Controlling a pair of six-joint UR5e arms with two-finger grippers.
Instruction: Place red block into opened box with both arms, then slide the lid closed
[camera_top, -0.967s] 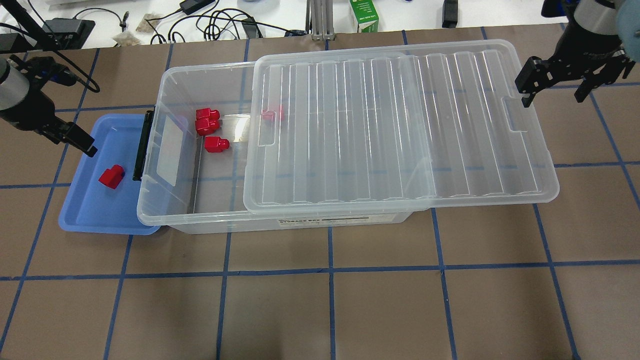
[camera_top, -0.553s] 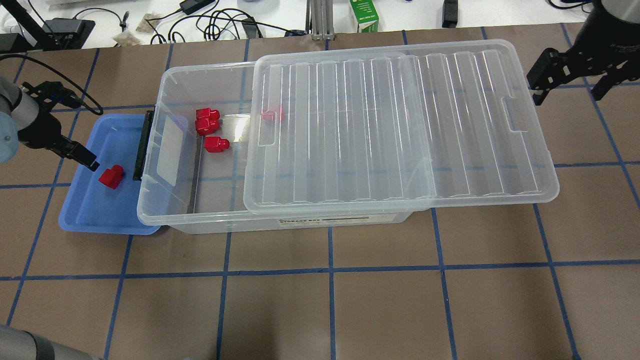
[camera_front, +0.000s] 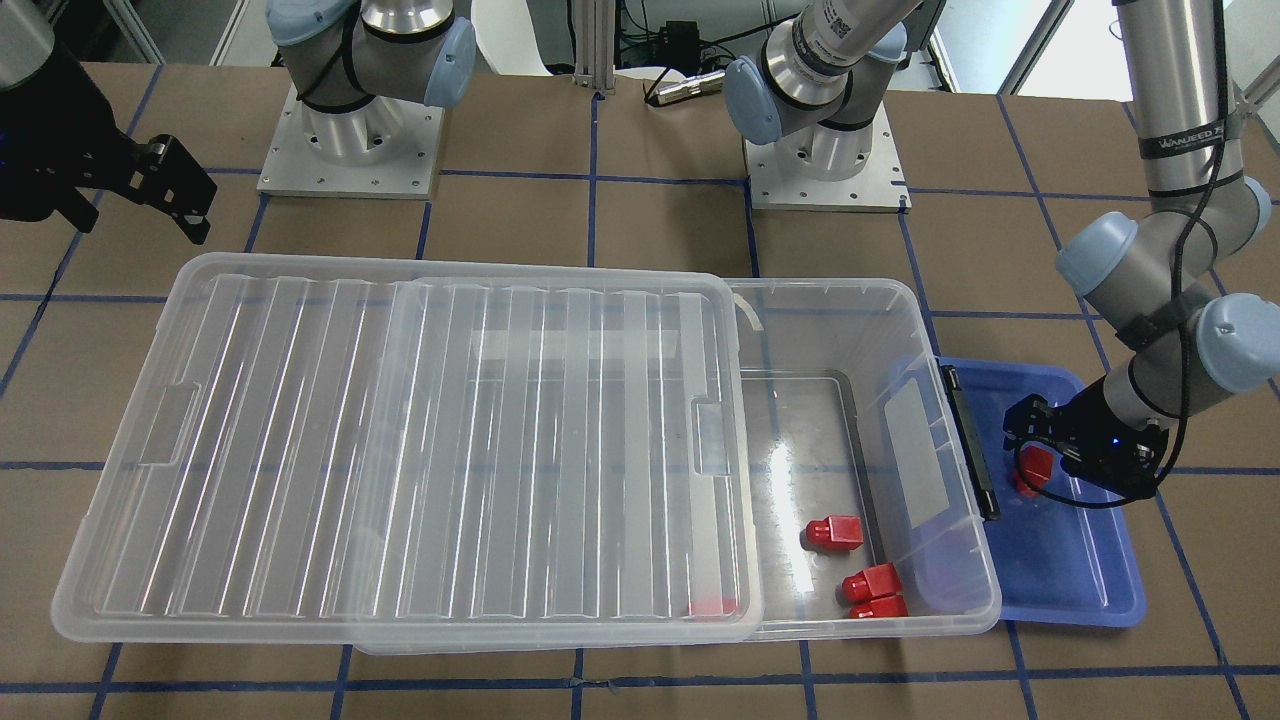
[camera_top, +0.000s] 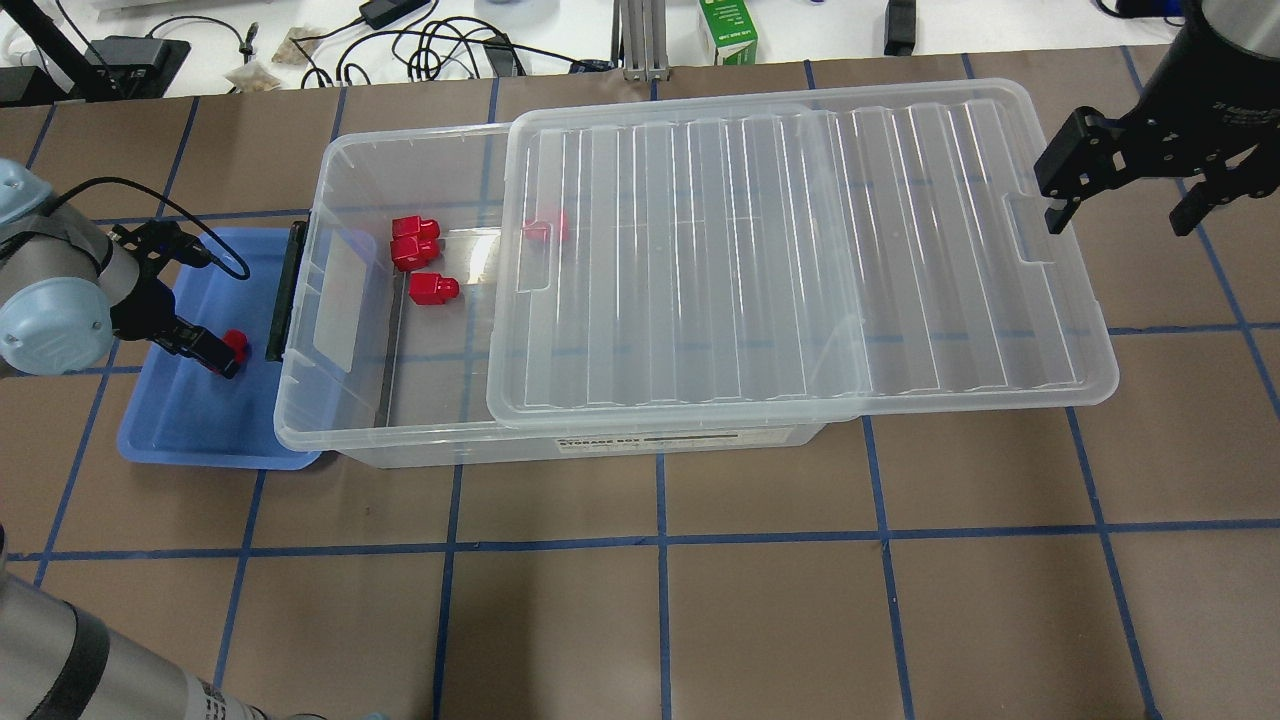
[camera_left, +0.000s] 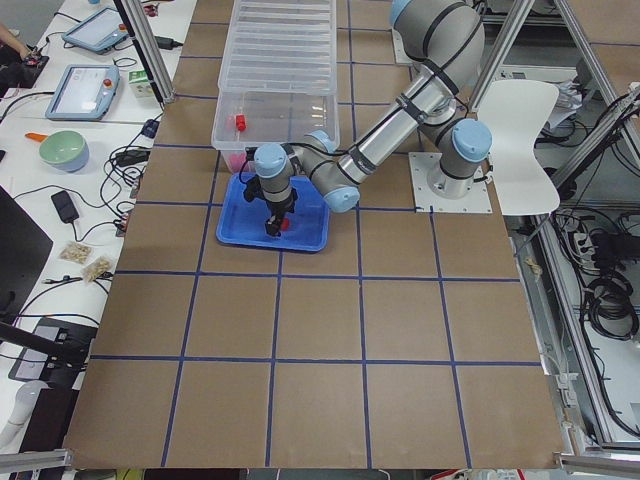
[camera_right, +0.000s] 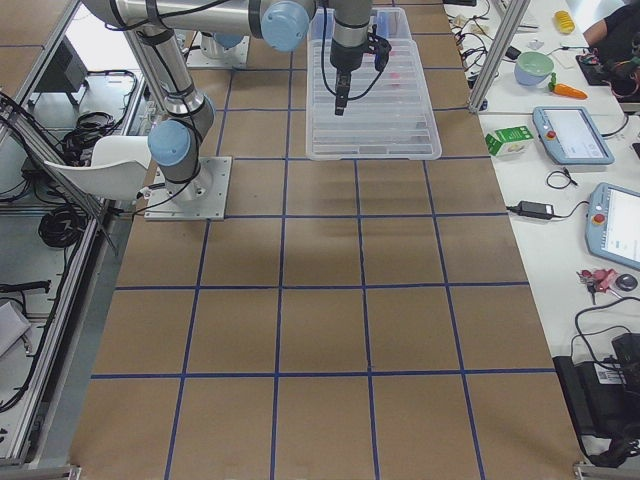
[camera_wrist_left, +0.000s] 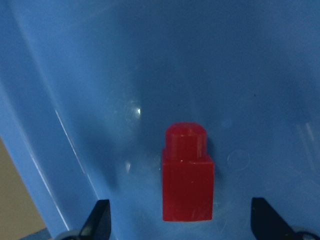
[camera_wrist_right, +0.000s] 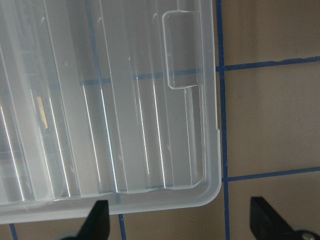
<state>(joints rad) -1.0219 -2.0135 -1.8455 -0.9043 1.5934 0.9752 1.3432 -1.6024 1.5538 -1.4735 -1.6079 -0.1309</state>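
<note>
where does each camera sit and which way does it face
Front-facing: across the table, looking down at the robot; arm bases on top, left gripper at the blue tray.
Overhead: behind the robot, looking forward onto box and lid; right gripper at right.
Exterior left: table end on the tray's side; left arm farther off.
Exterior right: opposite end; right arm farther off.
Left wrist: down onto the red block; fingertips show.
Right wrist: down onto the lid's corner; fingertips show.
Front-facing and overhead share the box, mirrored.

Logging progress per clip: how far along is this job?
Done: four blocks lie in the box. In hand: the left gripper, open, straddles the red block in the blue tray. Left: grasp, move it in, slide the lid shut; right gripper hovers open nearby.
</note>
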